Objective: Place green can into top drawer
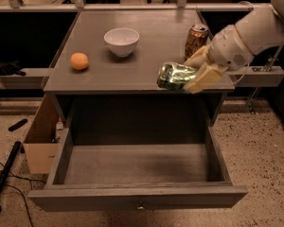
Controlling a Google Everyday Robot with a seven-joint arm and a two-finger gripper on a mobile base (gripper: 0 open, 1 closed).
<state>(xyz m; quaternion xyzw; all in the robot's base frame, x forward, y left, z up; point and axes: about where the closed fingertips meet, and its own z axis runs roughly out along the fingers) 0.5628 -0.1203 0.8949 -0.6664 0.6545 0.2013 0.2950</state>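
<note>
Clamping tool (193, 74) around right end of green can (173, 75) at centre right, holding it sideways, long axis running left-right.

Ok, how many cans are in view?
2. The green can, held in the gripper over the table's front right edge; a brown can upright behind it. The arm could hide more.

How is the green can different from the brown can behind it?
The green can is shiny green and looks crinkled; the brown can is gold-brown. The green can is tipped on its side, while the brown can stands upright. The gripper holds the green can at the front edge of the cabinet top; the brown can stands free farther back. Both are drink cans of about the same size.
</note>
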